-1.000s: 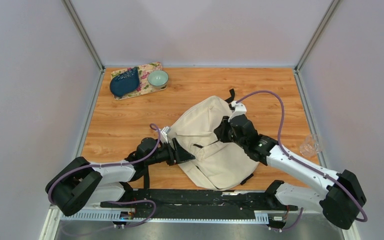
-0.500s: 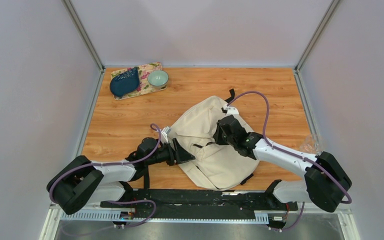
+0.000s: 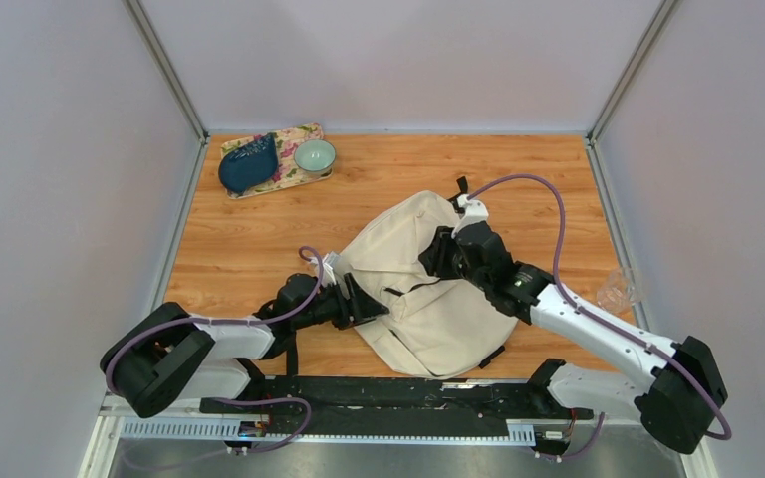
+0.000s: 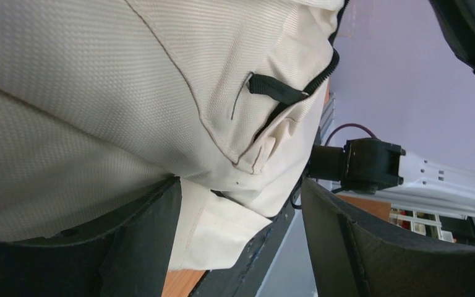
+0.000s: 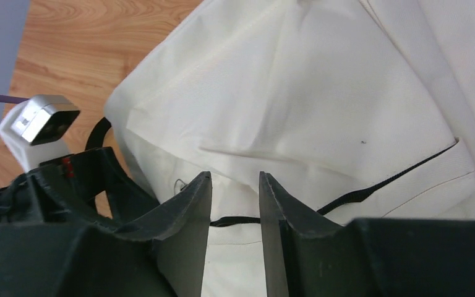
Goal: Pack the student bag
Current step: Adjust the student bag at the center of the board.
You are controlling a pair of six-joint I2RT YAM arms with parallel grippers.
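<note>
The student bag (image 3: 408,289), a cream backpack with black straps, lies slumped in the middle of the wooden table. My left gripper (image 3: 364,304) is at its near-left edge. In the left wrist view this gripper (image 4: 240,185) is open, and a fold of the bag (image 4: 99,93) lies between the jaws against the left finger; a black zipper pull (image 4: 278,90) shows above. My right gripper (image 3: 440,261) hovers over the bag's middle. In the right wrist view this gripper (image 5: 235,176) has its jaws a narrow gap apart above the bag (image 5: 321,93), over a black zipper line (image 5: 371,192).
A floral tray (image 3: 294,134) at the far left holds a dark blue pouch (image 3: 249,164) and a pale green bowl (image 3: 315,156). A clear plastic cup (image 3: 618,289) stands at the right wall. A black rail (image 3: 388,393) runs along the near edge.
My right arm swung its elbow in toward the bag and back out, and its gripper ends slightly farther left over the bag. The left arm and the bag have barely moved.
</note>
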